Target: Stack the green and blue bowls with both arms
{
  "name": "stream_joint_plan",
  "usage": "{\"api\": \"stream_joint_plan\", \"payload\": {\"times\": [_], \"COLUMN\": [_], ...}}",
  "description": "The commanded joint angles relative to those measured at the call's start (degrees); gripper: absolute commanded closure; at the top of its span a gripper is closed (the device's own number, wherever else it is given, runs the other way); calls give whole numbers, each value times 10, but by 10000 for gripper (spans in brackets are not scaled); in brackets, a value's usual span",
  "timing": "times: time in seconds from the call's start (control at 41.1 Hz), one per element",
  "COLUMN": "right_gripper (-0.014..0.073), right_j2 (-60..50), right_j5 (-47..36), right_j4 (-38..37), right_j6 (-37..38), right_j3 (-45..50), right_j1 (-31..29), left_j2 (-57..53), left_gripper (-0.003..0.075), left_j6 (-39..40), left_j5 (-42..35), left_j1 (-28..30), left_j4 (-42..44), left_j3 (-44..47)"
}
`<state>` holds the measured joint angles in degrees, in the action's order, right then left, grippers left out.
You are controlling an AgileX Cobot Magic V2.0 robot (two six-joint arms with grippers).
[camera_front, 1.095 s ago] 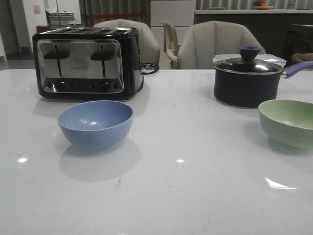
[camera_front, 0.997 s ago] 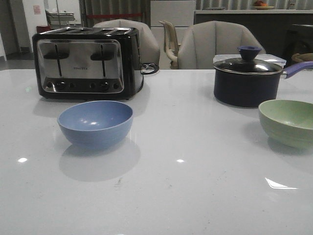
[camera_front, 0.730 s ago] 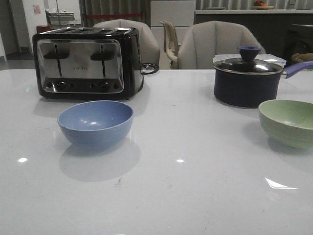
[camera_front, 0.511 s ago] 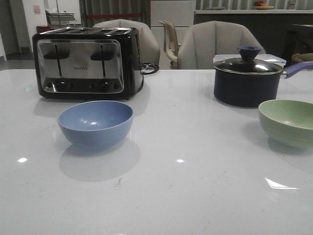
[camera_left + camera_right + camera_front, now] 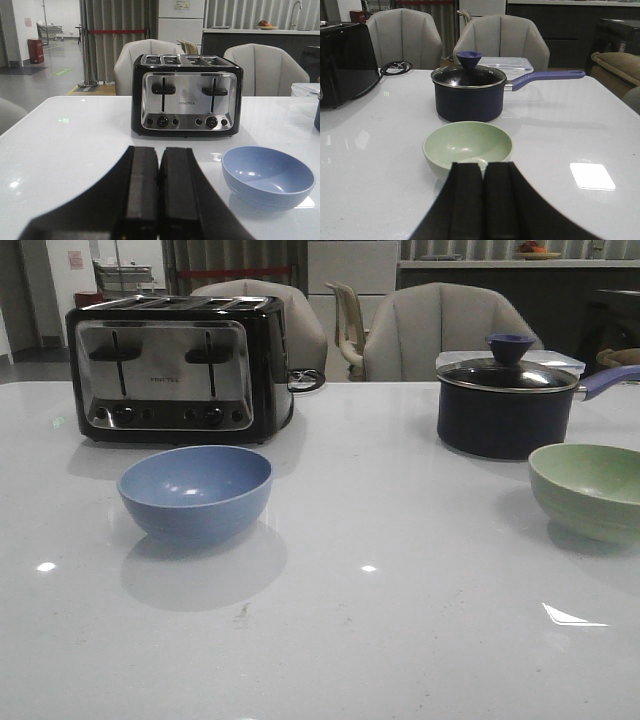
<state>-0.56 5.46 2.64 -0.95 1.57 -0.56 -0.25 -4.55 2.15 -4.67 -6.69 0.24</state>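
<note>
The dusty blue bowl (image 5: 195,492) stands upright and empty on the white table, left of centre, in front of the toaster. It also shows in the left wrist view (image 5: 267,176). The pale sage green bowl (image 5: 590,491) stands upright and empty at the right edge, in front of the saucepan; it also shows in the right wrist view (image 5: 467,148). My left gripper (image 5: 159,152) is shut and empty, apart from the blue bowl and to one side of it. My right gripper (image 5: 483,166) is shut and empty, well above the table and back from the green bowl. Neither arm shows in the front view.
A black and silver toaster (image 5: 175,368) stands at the back left. A dark lidded saucepan (image 5: 503,400) with a purple handle stands at the back right, a clear lidded box (image 5: 501,62) behind it. Grey chairs (image 5: 440,332) line the table's far edge.
</note>
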Motion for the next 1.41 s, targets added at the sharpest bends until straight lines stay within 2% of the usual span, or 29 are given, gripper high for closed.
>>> {"api": "stream_joint_plan", "payload": {"times": [0.0,0.243,0.438,0.584,0.876,1.119,1.265,1.387], "right_gripper": [559,559,559,559,559,559,559,559], "right_j2": [-12,-12,-12,6,131,243,294,323], "right_j5": [-47,-65,-20,46,192,284,307,310], "right_j4": [9,23,6,-51,-30,-26,-26,-26], "right_j6": [-4,-4,-4,-4,-4,-4,-4,-4], "right_j3": [0,-3,-72,-162,-336,-372,-368,-365], "right_j1": [-2,-2,-2,-2,-2,-2,-2,-2], "left_j2": [-12,-12,-7,30,174,260,300,329], "left_gripper": [620,619,619,619,619,619,619,620], "left_j6": [0,0,0,0,0,0,0,0], "left_j5": [-52,-61,-35,23,172,230,288,298], "left_j1": [1,1,1,1,1,1,1,1], "left_j4": [-5,-5,-5,-5,-5,-5,-5,-5], "left_j3": [12,-5,-99,-193,-363,-376,-376,-376]}}
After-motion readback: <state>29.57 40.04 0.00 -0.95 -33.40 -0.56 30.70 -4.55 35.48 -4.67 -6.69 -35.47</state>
